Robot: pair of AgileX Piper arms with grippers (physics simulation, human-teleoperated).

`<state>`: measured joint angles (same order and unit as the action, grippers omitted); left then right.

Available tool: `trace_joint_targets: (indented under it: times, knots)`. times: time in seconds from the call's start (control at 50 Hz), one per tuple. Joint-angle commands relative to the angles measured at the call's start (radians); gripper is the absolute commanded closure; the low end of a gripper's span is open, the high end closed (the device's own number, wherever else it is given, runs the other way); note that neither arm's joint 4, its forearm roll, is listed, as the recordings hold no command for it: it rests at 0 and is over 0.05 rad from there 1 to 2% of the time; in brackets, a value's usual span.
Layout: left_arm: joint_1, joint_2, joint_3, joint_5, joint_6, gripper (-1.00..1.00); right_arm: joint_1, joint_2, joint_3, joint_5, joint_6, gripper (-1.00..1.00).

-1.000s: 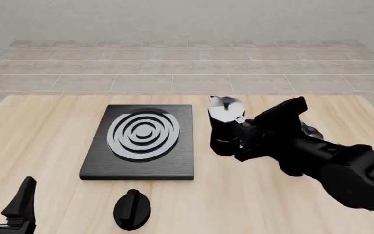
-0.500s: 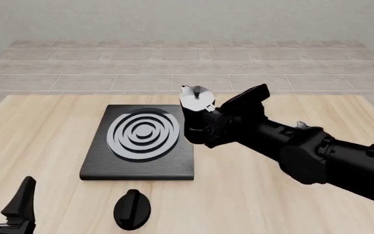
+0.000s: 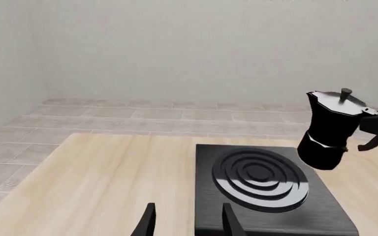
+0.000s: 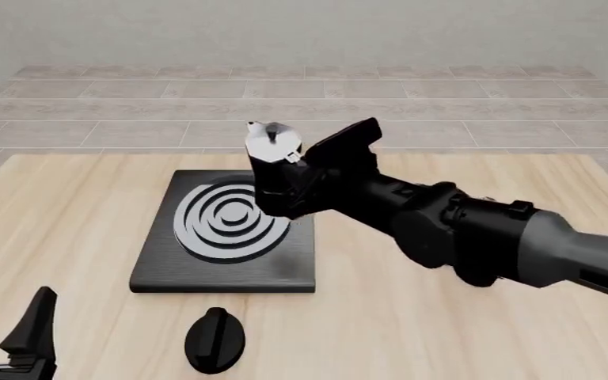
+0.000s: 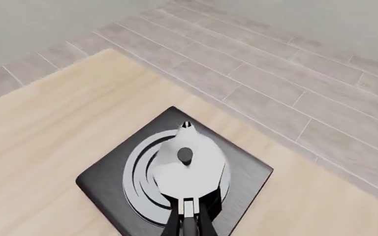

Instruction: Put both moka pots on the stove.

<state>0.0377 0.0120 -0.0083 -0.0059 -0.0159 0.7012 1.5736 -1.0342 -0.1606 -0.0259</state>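
Black prongs of the left gripper (image 4: 9, 336) are being held apart with nothing between them, parked low at the near left of the table (image 4: 61, 229), so that one is just idling. The low black knob (image 4: 215, 340) is sitting just off to its right, untouched.

Next over, the stove (image 4: 156, 273) is lying flat, ahead of the idle jaws and to their right, with its silver rings (image 4: 232, 219) bare, so no pot is down on it yet.

Then the moka pot (image 4: 275, 170) is being carried in the air by the right gripper (image 4: 306, 184), hanging ahead of the idle jaws, well to their right, and over the right part of the rings. The jaws are being kept clamped on its handle side; in the right wrist view the two fingers (image 5: 187, 221) are seen pinched together just behind the silver lid (image 5: 187, 169). The pot is being held a bit tilted, spout away from the arm.

Handling-wise, it's probably rigid metal, smooth and slippery on those facets, and top-heavy with the waisted body. The handle is likely the sane place to grab, though it could swing in the pinch.

The second pot is standing at the right of the table, partly hidden behind the right arm.
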Motion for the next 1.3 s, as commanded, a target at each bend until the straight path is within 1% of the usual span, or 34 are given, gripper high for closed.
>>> trace_joint_targets:
  times: [0.02, 0.1, 0.22, 0.34, 0.56, 0.72, 0.86, 1.1, 1.2, 1.3]
  knots:
    - [0.001, -0.006, -0.003, 0.005, 0.000, -1.00, 0.038, 0.045, -0.102, -0.025, 0.020, 1.00]
    - [0.001, -0.008, -0.004, 0.007, 0.000, -1.00, 0.048, 0.067, -0.129, -0.030, 0.031, 1.00]
    - [0.000, -0.009, -0.006, 0.008, 0.000, -1.00, 0.051, 0.099, -0.160, -0.039, 0.032, 1.00]
    - [-0.001, -0.009, -0.001, 0.004, 0.000, -1.00, 0.070, 0.121, -0.201, -0.035, 0.057, 1.00]
    - [0.000, -0.010, -0.001, 0.002, -0.001, -1.00, 0.114, 0.157, -0.232, -0.049, 0.056, 1.00]
    - [0.002, -0.011, -0.004, 0.002, 0.002, -1.00, 0.117, 0.218, -0.270, -0.062, 0.063, 1.00]
    - [0.007, -0.011, -0.002, -0.002, 0.002, -1.00, 0.118, 0.276, -0.321, -0.063, 0.084, 1.00]
    - [0.013, -0.011, -0.003, -0.002, -0.003, -1.00, 0.119, 0.327, -0.354, -0.073, 0.080, 1.00]
    - [0.014, -0.011, -0.006, 0.001, -0.003, -1.00, 0.113, 0.351, -0.376, -0.066, 0.090, 1.00]
    - [0.014, -0.011, -0.007, 0.002, -0.003, -1.00, 0.111, 0.373, -0.409, -0.050, 0.111, 1.00]
